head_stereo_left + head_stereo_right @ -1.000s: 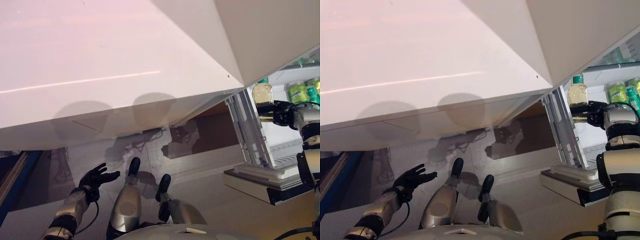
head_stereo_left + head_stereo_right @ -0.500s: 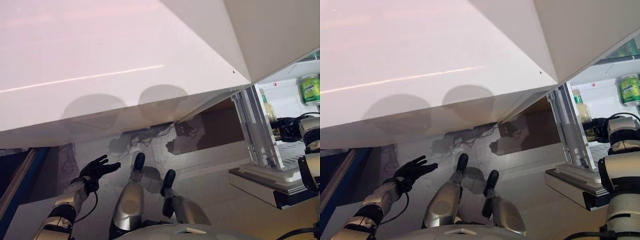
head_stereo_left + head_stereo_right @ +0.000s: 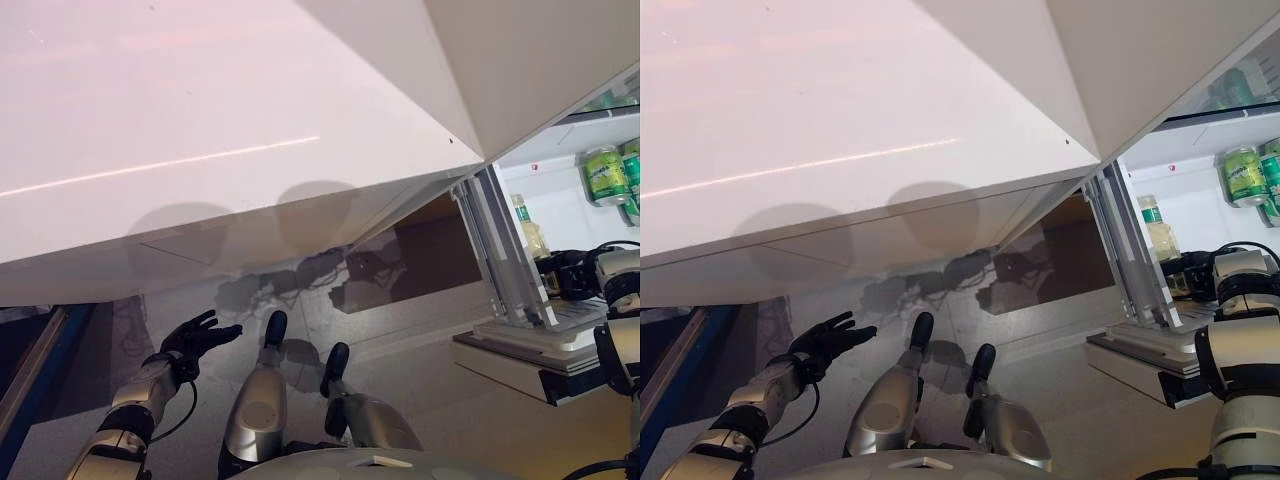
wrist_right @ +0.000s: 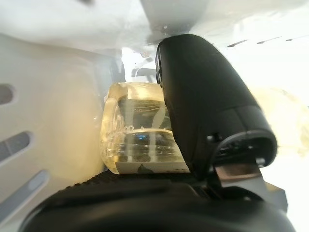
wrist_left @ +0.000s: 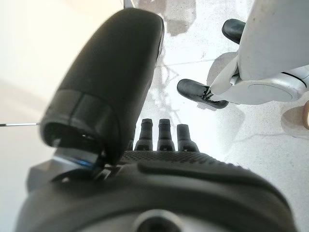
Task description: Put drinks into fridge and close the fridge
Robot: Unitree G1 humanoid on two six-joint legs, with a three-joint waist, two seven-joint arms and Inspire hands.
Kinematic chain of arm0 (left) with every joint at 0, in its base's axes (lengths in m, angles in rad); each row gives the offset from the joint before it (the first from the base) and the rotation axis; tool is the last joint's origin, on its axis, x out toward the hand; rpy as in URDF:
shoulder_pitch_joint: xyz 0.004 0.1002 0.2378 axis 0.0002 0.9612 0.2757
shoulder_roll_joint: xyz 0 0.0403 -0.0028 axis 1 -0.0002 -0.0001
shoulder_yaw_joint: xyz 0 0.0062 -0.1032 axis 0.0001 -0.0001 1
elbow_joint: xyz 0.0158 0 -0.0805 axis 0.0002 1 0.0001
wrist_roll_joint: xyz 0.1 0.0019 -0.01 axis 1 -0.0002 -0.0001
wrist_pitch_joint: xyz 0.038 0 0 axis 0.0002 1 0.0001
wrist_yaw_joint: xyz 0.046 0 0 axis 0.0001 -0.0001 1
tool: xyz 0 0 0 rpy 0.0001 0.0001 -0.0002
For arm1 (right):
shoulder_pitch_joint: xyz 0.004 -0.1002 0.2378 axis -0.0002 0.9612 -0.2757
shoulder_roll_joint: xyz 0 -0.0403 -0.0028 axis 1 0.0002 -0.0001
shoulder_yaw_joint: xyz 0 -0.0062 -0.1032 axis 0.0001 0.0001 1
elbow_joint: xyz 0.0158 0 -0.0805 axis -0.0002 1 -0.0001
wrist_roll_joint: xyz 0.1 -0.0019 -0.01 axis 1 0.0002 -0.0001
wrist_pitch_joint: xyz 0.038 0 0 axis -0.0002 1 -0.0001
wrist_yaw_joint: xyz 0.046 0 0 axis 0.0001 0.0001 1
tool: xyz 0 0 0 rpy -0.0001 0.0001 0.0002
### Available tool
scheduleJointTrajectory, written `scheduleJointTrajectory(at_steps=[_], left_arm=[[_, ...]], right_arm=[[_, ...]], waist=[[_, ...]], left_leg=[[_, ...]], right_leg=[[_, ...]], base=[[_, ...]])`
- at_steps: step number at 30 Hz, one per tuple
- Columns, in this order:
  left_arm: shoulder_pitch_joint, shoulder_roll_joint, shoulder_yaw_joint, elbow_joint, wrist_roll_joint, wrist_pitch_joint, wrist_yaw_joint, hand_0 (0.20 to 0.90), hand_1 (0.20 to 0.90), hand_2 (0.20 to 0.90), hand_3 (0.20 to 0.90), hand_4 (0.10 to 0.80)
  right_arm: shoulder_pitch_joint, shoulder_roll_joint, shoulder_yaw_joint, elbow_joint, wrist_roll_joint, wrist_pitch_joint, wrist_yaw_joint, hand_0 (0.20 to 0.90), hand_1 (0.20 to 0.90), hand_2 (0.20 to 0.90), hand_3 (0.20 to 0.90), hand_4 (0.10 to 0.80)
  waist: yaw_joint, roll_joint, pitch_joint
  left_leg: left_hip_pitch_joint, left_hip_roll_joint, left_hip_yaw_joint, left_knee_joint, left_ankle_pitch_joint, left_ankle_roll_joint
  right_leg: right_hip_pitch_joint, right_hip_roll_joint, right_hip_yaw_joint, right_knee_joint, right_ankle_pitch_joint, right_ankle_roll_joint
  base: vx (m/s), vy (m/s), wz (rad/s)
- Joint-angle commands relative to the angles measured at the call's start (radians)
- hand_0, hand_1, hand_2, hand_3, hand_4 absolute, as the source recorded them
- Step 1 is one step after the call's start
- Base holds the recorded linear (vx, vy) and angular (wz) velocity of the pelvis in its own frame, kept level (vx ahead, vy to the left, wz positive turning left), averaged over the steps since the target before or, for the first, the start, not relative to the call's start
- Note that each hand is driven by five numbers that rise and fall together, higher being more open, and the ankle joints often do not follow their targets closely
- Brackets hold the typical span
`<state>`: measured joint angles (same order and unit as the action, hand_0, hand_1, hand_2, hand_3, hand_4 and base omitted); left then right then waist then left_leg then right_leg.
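Observation:
A clear bottle (image 3: 527, 230) of pale yellow drink with a green cap lies on its side inside the open fridge, low by the fridge's left wall. My right hand (image 3: 572, 276) reaches in from the right and is shut on its lower half. In the right wrist view the thumb (image 4: 207, 106) lies across the bottle (image 4: 137, 137), close to the white inner wall. My left hand (image 3: 196, 338) hangs open above the floor at lower left, holding nothing, its fingers (image 5: 164, 135) straight.
The fridge's large white door (image 3: 200, 120) stands open and fills the upper left. Green cans (image 3: 606, 175) lie farther back on the same white surface as the bottle. A white pull-out tray (image 3: 520, 345) juts out below the hand. A brown box (image 3: 430, 255) sits on the floor behind.
My right hand has brought the bottle down a little and further in. The left hand has stayed put; the view has shifted slightly.

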<state>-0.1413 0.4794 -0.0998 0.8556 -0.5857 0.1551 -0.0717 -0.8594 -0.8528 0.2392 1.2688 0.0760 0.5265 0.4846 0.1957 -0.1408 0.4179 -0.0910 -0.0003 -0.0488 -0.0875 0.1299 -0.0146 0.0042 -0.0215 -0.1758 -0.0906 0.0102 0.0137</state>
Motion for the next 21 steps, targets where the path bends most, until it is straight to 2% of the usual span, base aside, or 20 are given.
scheduleJointTrajectory(at_steps=[1,3,4,5,6,21], left_arm=[[0.032,0.02,-0.004,0.025,0.03,0.001,0.007,0.9,0.9,0.9,0.9,0.8],[0.022,0.018,-0.007,0.034,0.026,0.002,0.009,0.9,0.9,0.9,0.9,0.8],[0.02,0.018,-0.006,0.034,0.026,0.004,0.01,0.9,0.9,0.9,0.9,0.8],[0.018,0.021,-0.005,0.034,0.023,0.007,0.01,0.9,0.9,0.9,0.9,0.8],[0.017,0.022,-0.005,0.035,0.022,0.007,0.009,0.9,0.9,0.9,0.9,0.8],[0.004,0.023,-0.002,0.062,0.019,0.015,0.014,0.9,0.9,0.9,0.9,0.8]], right_arm=[[0.017,-0.03,0.059,-0.023,-0.033,0.001,0.022,0.3,0.3,0.3,0.2,0.1],[0.013,-0.026,0.062,-0.021,-0.038,0.001,0.02,0.538,0.538,0.538,0.477,0.377],[0.013,-0.027,0.062,-0.023,-0.038,0.001,0.018,0.608,0.608,0.608,0.56,0.46],[0.013,-0.027,0.061,-0.024,-0.041,-0.002,0.018,0.825,0.825,0.825,0.812,0.712],[0.014,-0.029,0.06,-0.025,-0.041,-0.004,0.019,0.9,0.9,0.9,0.9,0.8],[0.004,-0.038,0.042,-0.039,0.023,-0.028,-0.098,0.9,0.9,0.9,0.9,0.8]], waist=[[-0.003,-0.007,-0.077],[-0.005,-0.007,-0.078],[-0.006,-0.007,-0.079],[-0.007,-0.008,-0.079],[-0.007,-0.008,-0.079],[-0.014,-0.01,-0.097]], left_leg=[[-0.043,-0.021,-0.002,0.035,-0.091,0.02],[-0.042,-0.022,-0.002,0.033,-0.09,0.02],[-0.042,-0.021,-0.001,0.033,-0.09,0.02],[-0.043,-0.022,-0.001,0.035,-0.091,0.02],[-0.044,-0.022,-0.001,0.035,-0.091,0.02],[-0.03,-0.022,0.001,0.038,-0.096,0.023]], right_leg=[[-0.117,-0.008,0.013,0.065,0.079,0.063],[-0.119,-0.008,0.014,0.065,0.08,0.064],[-0.119,-0.008,0.015,0.065,0.08,0.064],[-0.12,-0.008,0.016,0.066,0.08,0.064],[-0.12,-0.008,0.016,0.067,0.08,0.064],[-0.109,-0.008,0.021,0.072,0.075,0.064]], base=[[0.0,0.0,0.0],[0.0,0.0,0.0],[0.0,0.0,0.0],[0.0,0.0,0.0],[0.0,0.0,0.0],[0.001,0.001,0.0]])
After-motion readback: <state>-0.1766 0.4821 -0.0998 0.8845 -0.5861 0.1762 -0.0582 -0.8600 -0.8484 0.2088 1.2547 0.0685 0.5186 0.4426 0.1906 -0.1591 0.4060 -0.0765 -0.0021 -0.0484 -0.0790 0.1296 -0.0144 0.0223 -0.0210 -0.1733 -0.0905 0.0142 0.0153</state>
